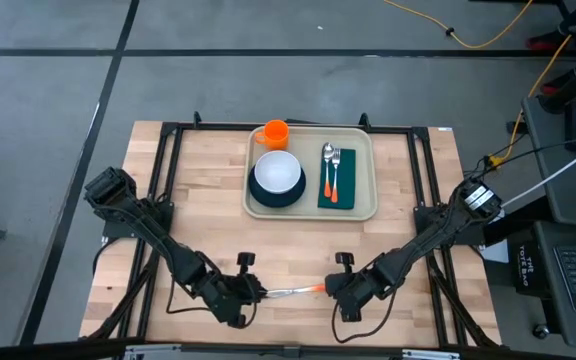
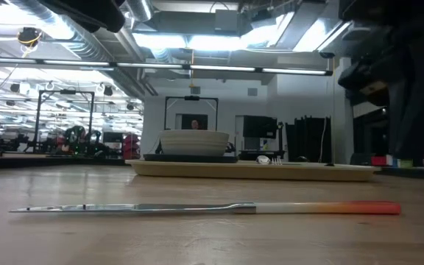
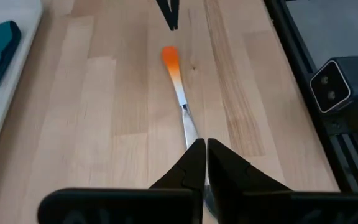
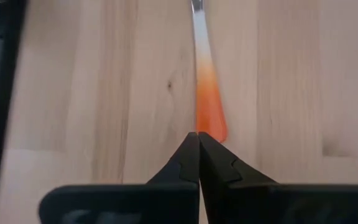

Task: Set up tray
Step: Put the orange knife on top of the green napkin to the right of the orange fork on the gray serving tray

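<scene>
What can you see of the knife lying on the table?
The knife is a slim table knife with a silvery metal blade and a handle that looks plastic, fading from pale to orange at its end. It lies flat on the bare wooden table, near the front edge, well clear of the tray. The left gripper, shut, sits at its blade end; the right gripper, shut, at its orange end.

Grey floor (image 1: 48, 90) around the wooden table (image 1: 198, 230); bright ceiling lights (image 2: 197, 40) over a workshop.
</scene>
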`<action>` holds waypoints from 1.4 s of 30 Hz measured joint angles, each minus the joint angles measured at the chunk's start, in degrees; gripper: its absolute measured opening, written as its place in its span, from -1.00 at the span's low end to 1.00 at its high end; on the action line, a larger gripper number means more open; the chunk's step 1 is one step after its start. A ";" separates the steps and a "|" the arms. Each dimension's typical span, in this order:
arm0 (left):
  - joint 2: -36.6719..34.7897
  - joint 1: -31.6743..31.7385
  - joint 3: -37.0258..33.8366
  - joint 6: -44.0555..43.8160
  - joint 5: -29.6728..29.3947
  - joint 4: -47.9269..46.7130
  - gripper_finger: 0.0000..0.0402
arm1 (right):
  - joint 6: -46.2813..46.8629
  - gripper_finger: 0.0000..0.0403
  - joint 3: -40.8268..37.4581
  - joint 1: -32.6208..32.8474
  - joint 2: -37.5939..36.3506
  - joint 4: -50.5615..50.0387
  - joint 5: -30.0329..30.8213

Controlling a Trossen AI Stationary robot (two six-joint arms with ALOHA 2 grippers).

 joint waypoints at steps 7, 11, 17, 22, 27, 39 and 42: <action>-0.02 0.12 0.00 -2.05 -0.57 -1.81 -0.78 | 1.12 -1.00 -0.02 0.00 2.07 0.58 -0.58; -0.02 0.12 0.00 -4.08 -1.49 -3.49 -0.63 | 1.26 -1.00 -0.02 0.00 2.01 0.81 -0.57; 0.72 0.12 0.02 -10.16 -1.43 -4.68 -0.44 | 1.28 -1.00 -0.02 -0.02 2.01 1.20 -0.56; 4.27 0.50 0.02 -13.54 1.36 -4.15 -0.32 | 1.16 -1.00 -0.02 -0.04 2.01 0.36 -0.47; 6.61 0.63 0.02 -14.88 4.84 -2.50 -0.24 | 1.02 -1.00 -0.02 -0.78 2.01 0.28 -0.48; 6.93 0.63 0.02 -17.78 5.32 -2.02 -0.20 | 1.44 -1.00 -0.02 -1.27 3.33 0.63 0.53; 6.94 0.63 0.02 -18.73 5.33 -2.08 -0.20 | 1.43 -1.00 -0.07 -1.30 4.33 0.72 0.52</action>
